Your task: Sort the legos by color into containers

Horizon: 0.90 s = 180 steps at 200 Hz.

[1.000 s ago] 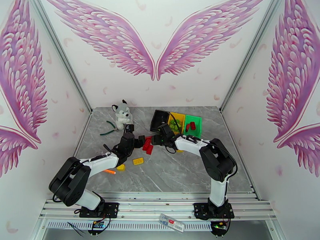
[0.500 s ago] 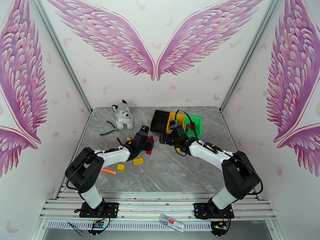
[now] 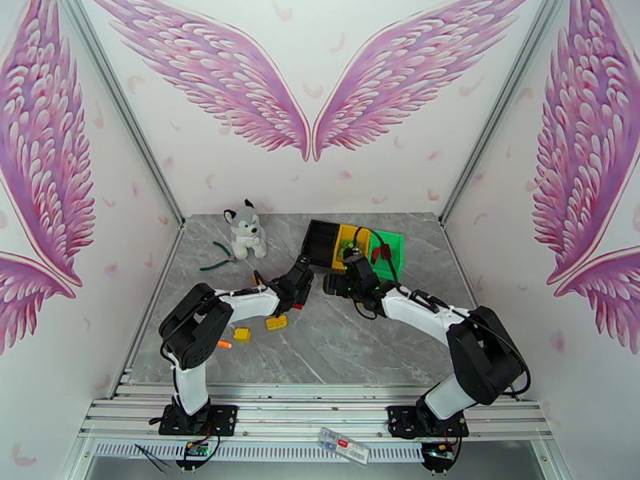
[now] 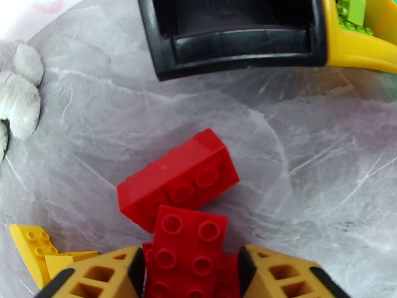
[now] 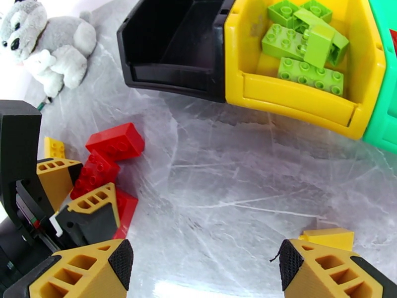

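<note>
Left tool (image 4: 188, 259) pinches a red studded plastic brick (image 4: 191, 234) by its sides, likely for lifting, on the grey marbled tabletop (image 4: 307, 185) in front of the black open-top plastic bin (image 4: 243, 45). Right tool (image 5: 206, 257) spread, empty, near that bin.

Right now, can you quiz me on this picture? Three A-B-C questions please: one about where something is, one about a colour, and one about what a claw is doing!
1. Which bin are the light green legos in?
A the black one
B the yellow one
C the green one

2. What colour lego sits in the left claw?
A red
B yellow
C blue

3. How is the right claw?
A wide open
B shut on a lego
C shut on nothing

Answers:
1 B, they lie piled inside the yellow bin.
2 A, a red lego fills its grip.
3 A, its tips stand far apart with nothing between them.
</note>
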Each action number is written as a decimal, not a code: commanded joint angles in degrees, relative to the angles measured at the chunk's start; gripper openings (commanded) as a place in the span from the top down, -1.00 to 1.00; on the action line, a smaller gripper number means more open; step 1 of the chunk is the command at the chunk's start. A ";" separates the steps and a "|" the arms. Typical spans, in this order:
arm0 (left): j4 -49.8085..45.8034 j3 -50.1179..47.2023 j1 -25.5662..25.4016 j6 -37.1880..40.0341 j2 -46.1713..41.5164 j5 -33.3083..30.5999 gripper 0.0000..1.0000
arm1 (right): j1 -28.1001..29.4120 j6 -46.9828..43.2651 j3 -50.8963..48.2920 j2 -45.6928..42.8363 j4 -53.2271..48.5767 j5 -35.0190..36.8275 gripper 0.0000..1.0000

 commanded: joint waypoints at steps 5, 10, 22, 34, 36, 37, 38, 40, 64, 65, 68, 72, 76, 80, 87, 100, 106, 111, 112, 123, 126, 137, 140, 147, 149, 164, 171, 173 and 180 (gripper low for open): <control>-2.12 2.16 -0.07 -0.19 0.90 -1.40 0.08 | -1.08 0.64 -1.71 -2.36 1.05 1.19 -0.65; -2.22 2.25 -0.08 -0.28 0.94 -1.58 0.12 | -1.20 0.70 -1.98 -2.54 1.08 1.19 -0.65; -2.35 2.34 -0.01 -0.36 1.03 -1.91 0.20 | -1.62 0.83 -2.45 -2.93 1.32 1.10 -0.65; -2.50 2.39 -0.02 -0.50 1.03 -2.19 0.29 | -1.83 0.88 -2.97 -3.43 1.44 1.10 -0.64; -2.57 2.45 -0.08 -0.59 1.03 -2.33 0.30 | -1.83 0.91 -2.99 -3.52 1.46 1.10 -0.64; -2.58 2.48 -0.09 -0.58 1.03 -2.38 0.31 | -1.87 0.91 -3.09 -3.55 1.48 1.10 -0.64; -2.58 2.50 -0.05 -0.61 0.99 -2.41 0.32 | -1.89 0.91 -3.13 -3.56 1.54 1.10 -0.64; -2.70 2.52 -0.02 -0.66 0.95 -2.47 0.34 | -1.95 0.92 -3.23 -3.64 1.58 1.04 -0.63; -2.22 1.97 -0.04 -1.18 -0.33 -2.92 0.51 | -2.50 0.96 -4.26 -4.91 1.65 1.26 -0.62; -2.18 1.90 -0.07 -1.18 -0.44 -2.90 0.52 | -2.56 0.98 -4.29 -4.99 1.66 1.27 -0.62; -2.17 1.74 -0.04 -1.18 -0.70 -2.81 0.53 | -2.62 0.93 -4.49 -5.17 1.67 1.32 -0.62; -2.02 1.66 -0.01 -1.17 -0.94 -2.65 0.55 | -2.70 0.92 -4.70 -5.42 1.68 1.38 -0.62; -2.02 1.64 -0.08 -1.18 -1.20 -2.48 0.57 | -2.87 0.92 -4.87 -5.65 1.64 1.44 -0.62; -2.02 1.64 -0.03 -1.13 -1.38 -2.26 0.58 | -3.05 0.92 -5.16 -5.97 1.67 1.47 -0.62; -2.11 1.64 -0.04 -1.09 -1.75 -1.87 0.60 | -3.35 0.97 -5.64 -6.58 1.68 1.58 -0.61; -2.17 1.69 -0.07 -1.13 -2.41 -0.67 0.61 | -4.13 1.16 -6.69 -7.90 1.74 1.80 -0.61; -2.12 1.64 -0.03 -1.30 -2.71 0.22 0.61 | -4.58 1.20 -7.15 -8.62 1.80 1.97 -0.60; -1.98 1.64 -0.09 -1.33 -3.06 1.18 0.62 | -4.87 1.34 -7.70 -9.27 1.85 2.10 -0.61; -1.98 1.60 -0.09 -1.30 -3.20 1.39 0.62 | -4.98 1.35 -7.77 -9.41 1.85 2.13 -0.61; -1.47 1.51 -0.01 -1.43 -4.01 3.86 0.62 | -5.78 1.59 -8.92 -10.95 1.95 2.59 -0.60; -1.30 1.46 -0.02 -1.44 -4.25 4.57 0.62 | -5.96 1.65 -9.14 -11.33 2.00 2.78 -0.60; -0.49 1.56 -0.09 -1.77 -4.93 7.53 0.62 | -6.80 1.95 -10.42 -13.05 1.96 3.44 -0.60; -0.31 1.63 -0.06 -1.79 -5.09 8.39 0.63 | -7.10 2.03 -10.70 -13.45 2.01 3.59 -0.60; 0.43 1.81 -0.05 -1.88 -5.36 10.75 0.63 | -7.71 2.16 -11.46 -14.44 2.09 3.74 -0.60; 0.63 1.88 -0.02 -1.90 -5.45 11.58 0.63 | -7.89 2.22 -11.66 -14.71 2.09 3.85 -0.60; 2.41 2.78 0.04 -2.71 -5.35 16.63 0.63 | -9.20 2.62 -13.18 -16.78 2.25 4.02 -0.60; 3.32 3.50 0.01 -3.15 -4.93 19.20 0.63 | -9.77 2.78 -13.91 -17.66 2.40 4.24 -0.61; 3.48 3.82 0.04 -3.25 -4.77 19.96 0.63 | -9.92 2.88 -14.12 -17.87 2.38 4.31 -0.60; 4.19 4.83 -0.05 -3.64 -3.99 22.42 0.64 | -10.53 2.94 -14.69 -18.74 2.46 4.27 -0.61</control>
